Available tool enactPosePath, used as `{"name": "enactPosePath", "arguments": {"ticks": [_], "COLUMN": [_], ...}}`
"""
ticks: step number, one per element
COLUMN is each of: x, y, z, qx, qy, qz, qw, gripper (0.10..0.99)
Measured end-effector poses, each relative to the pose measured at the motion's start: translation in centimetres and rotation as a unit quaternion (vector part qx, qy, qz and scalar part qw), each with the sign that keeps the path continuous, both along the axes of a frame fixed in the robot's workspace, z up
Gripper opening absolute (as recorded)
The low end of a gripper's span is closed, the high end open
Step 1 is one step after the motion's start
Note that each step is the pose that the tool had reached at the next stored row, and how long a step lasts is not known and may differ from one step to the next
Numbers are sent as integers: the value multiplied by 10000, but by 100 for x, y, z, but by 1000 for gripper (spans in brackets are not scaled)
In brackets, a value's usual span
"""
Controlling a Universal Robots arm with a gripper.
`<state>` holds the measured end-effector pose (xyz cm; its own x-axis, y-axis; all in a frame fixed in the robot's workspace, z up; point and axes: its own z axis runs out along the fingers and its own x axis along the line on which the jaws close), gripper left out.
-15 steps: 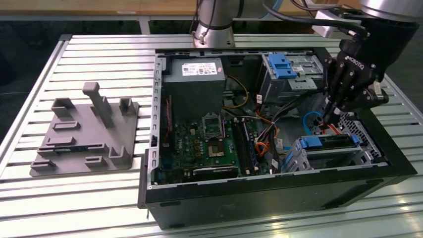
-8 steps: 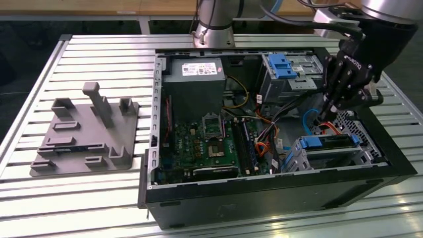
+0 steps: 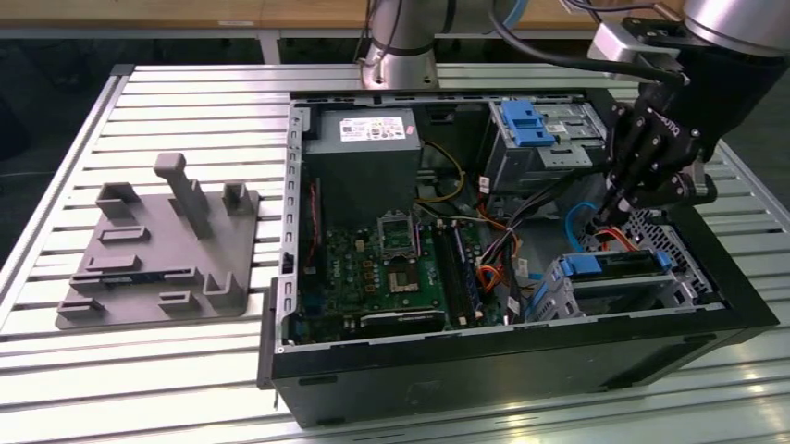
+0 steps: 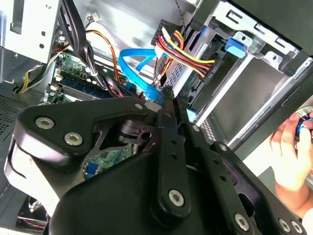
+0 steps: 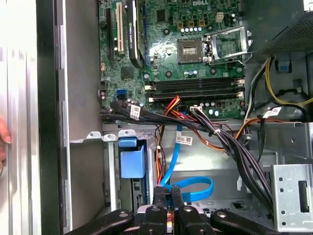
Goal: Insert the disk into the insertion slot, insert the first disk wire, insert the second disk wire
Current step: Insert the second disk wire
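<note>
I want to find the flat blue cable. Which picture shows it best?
The first wrist view: the blue cable curves in a loop above the claw. In the second wrist view it bends behind the claw. In the exterior view it is a thin blue line.

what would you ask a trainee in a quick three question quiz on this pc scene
1. True or false: the disk lies on the grey fixture plate outside the computer case.
2. The gripper hangs over: A) the power supply, B) the case's end at the exterior view's right, by the disk, C) the fixture plate.
3. Fill in: in the first wrist view, the flat cable looping by the gripper is ___.

Key: 1 false; 2 B; 3 blue.
</note>
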<state>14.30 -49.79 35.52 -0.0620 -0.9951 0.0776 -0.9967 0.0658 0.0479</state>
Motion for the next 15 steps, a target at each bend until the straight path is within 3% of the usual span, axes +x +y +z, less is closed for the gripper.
{"name": "enactPosePath", "arguments": {"ticks": [5,9,12,15], "x": [95,96,95,95], "y": [-30,-95,-147,-190], "z": [0,-4,-9,-13], "qx": [51,95,247,414], "qy": [0,0,-10,-41], "qz": [0,-9,-9,-8], "qw": [10000,10000,9997,9991], "gripper": [157,157,157,157]}}
